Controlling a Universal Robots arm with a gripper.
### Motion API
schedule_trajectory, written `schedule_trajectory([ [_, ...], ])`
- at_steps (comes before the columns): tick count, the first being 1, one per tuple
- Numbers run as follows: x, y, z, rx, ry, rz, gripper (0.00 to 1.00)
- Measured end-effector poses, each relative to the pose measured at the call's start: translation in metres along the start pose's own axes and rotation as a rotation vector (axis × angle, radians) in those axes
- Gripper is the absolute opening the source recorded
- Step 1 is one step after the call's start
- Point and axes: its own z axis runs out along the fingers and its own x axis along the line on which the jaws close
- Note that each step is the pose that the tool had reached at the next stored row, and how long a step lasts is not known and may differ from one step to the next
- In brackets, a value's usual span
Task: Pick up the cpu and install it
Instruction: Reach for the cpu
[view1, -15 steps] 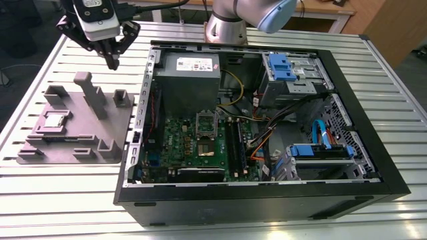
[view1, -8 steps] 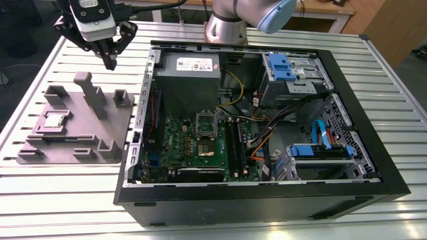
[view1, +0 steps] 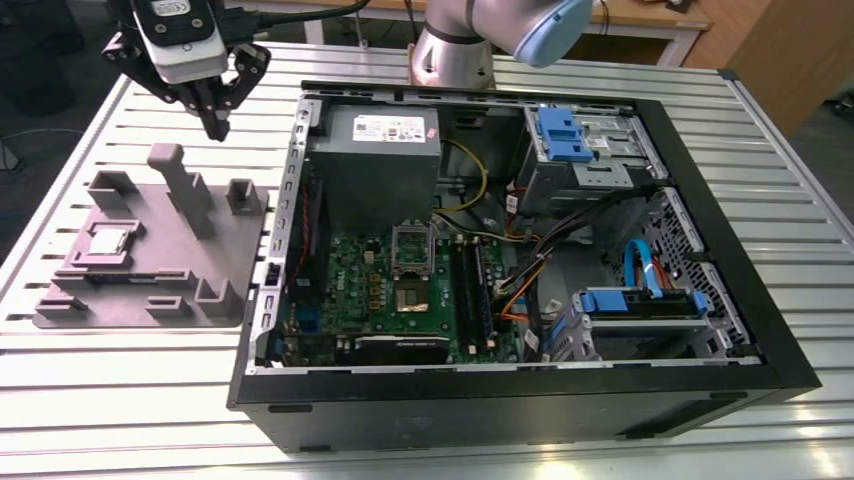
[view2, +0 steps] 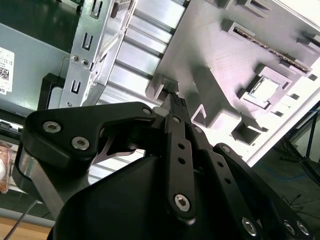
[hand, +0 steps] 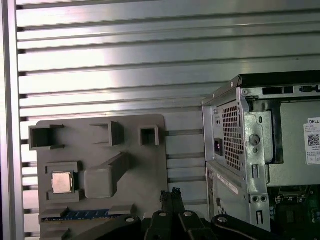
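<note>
My claw (view1: 216, 126) hangs clenched on nothing above the slatted table (view1: 120, 400), over the open strip between the far edge of the grey tray (view1: 160, 265) and the side wall of the computer case (view1: 534, 405). I count one cpu (view1: 110, 243), lying flat in a tray pocket on the exterior view's left, well apart from the claw; one tray, one case

The cpu (view1: 110, 241) is showing silver-grey on the grey tray (view1: 230, 250). The table (view1: 134, 400) is gleaming in silver ribbed stripes. The board (view1: 358, 298) is showing green inside the black case (view1: 534, 410), with clips (view1: 557, 130) showing blue.
</note>
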Motion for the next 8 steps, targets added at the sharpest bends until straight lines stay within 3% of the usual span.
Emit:
schedule_trajectory([
  [8, 0.0035, -0.0003, 0.0008, 0.0002, 0.0017, 0.000, 0.10],
])
